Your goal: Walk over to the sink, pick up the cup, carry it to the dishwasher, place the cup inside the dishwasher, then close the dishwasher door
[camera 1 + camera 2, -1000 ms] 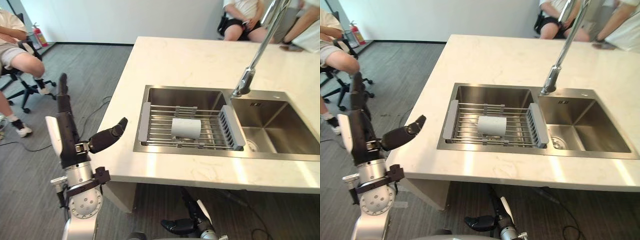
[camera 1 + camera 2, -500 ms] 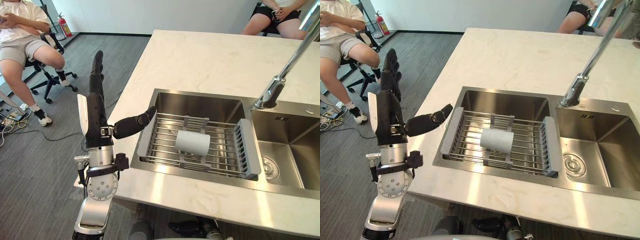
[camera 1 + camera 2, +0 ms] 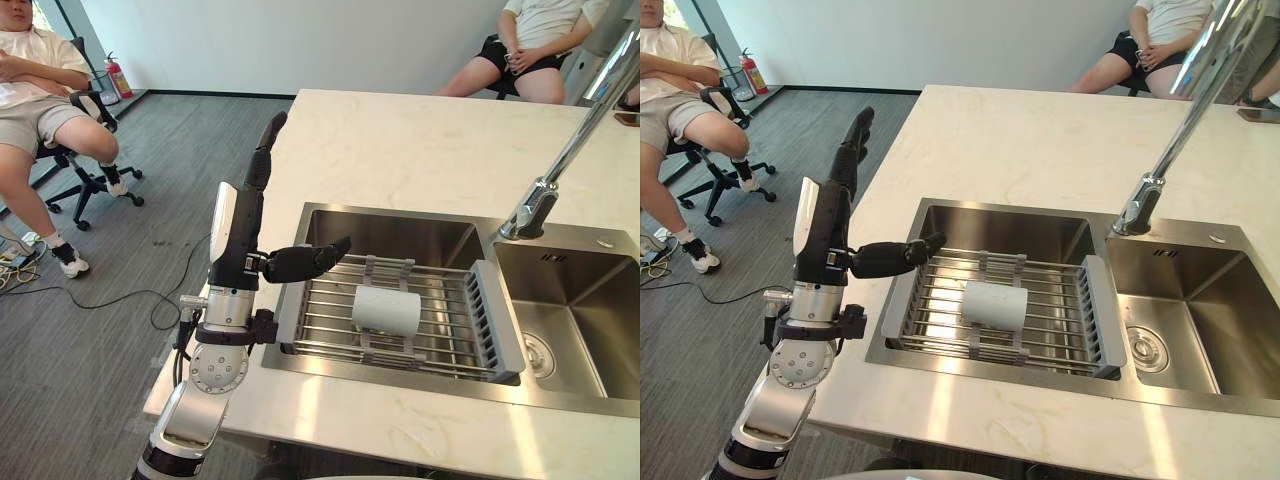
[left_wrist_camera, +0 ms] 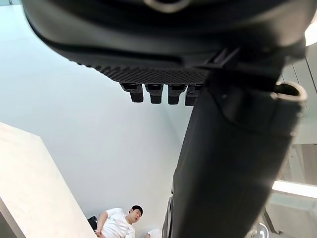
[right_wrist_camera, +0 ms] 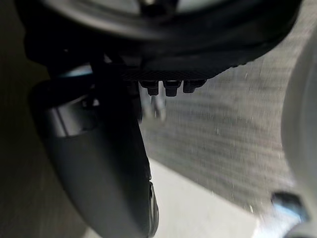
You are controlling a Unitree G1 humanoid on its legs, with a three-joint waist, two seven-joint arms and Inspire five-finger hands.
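Observation:
A pale grey cup [image 3: 386, 310] lies on its side on a wire drying rack [image 3: 440, 345] set across the left basin of the sink [image 3: 400, 228]. My left hand [image 3: 236, 232] is raised over the counter's left edge, open, its fingers straight and pointing up. Its thumb [image 3: 305, 262] sticks out over the rack's left end, a short way from the cup and not touching it. Nothing is in that hand; the left wrist view shows its thumb [image 4: 228, 163] against a white wall. My right hand [image 5: 104, 163] hangs low over grey carpet, open and holding nothing.
A tall chrome faucet [image 3: 545, 195] stands behind the sink between the two basins; the right basin [image 3: 585, 300] has a drain. The pale stone counter [image 3: 400, 140] stretches away behind. People sit on chairs at far left [image 3: 40, 95] and beyond the counter [image 3: 530, 45].
The whole view has shifted as I came closer to the sink. My left arm has risen from beside the counter to over its edge, with the thumb now by the rack. The cup lies as before.

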